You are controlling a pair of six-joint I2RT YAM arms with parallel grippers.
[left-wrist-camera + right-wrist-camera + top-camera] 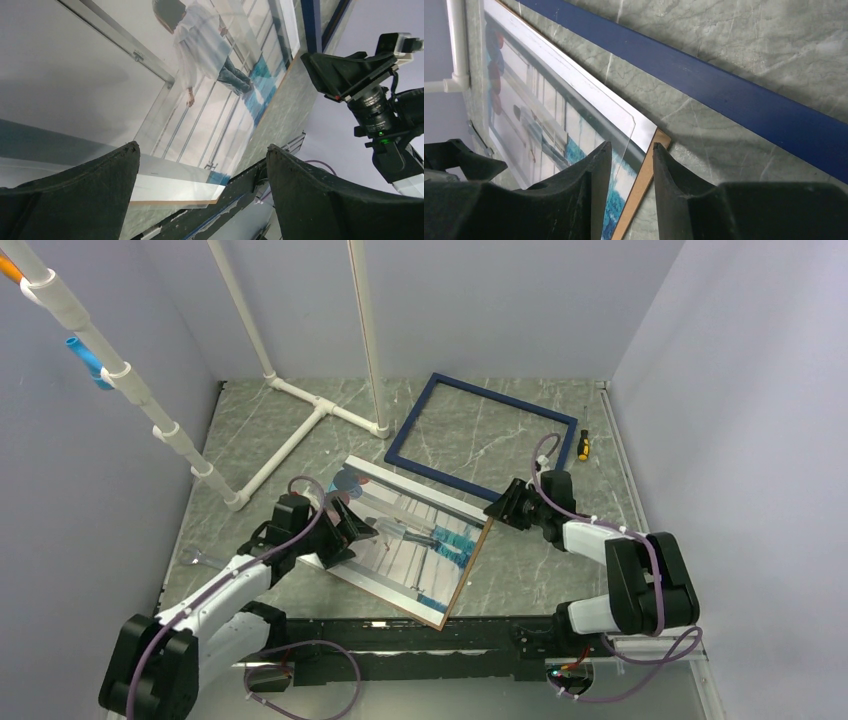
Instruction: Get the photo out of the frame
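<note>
So the photo [405, 540] is basically out of the frame [505, 400] already. It's lying mid-counter [520, 570] and the empty navy frame sits flat on its own at about 1 o'clock from it, not touching.

Catch is the print isn't loose yet. From the right wrist view there's a clear glass pane [621, 117] on top of it and a brown backing board [644, 175] poking out underneath, so it's still a sandwich.

The left hand [350, 530] is at the stack's 9 o'clock edge with its fingers spread wide, not gripping anything as far as I can see. The right hand [630, 146] is at the 3 o'clock corner, fingers pulled in to a narrow slot right at the board's corner. Honestly can't tell if it's actually pinching or just lined up.

My read: we're at the peel-the-layers step. Next move probably needs one hand pinning or lifting the pane while the other slides the print free, gently, since glossy paper under glass tends to cling.

There's a small screwdriver [583, 446] at the frame's 3 o'clock.
</note>
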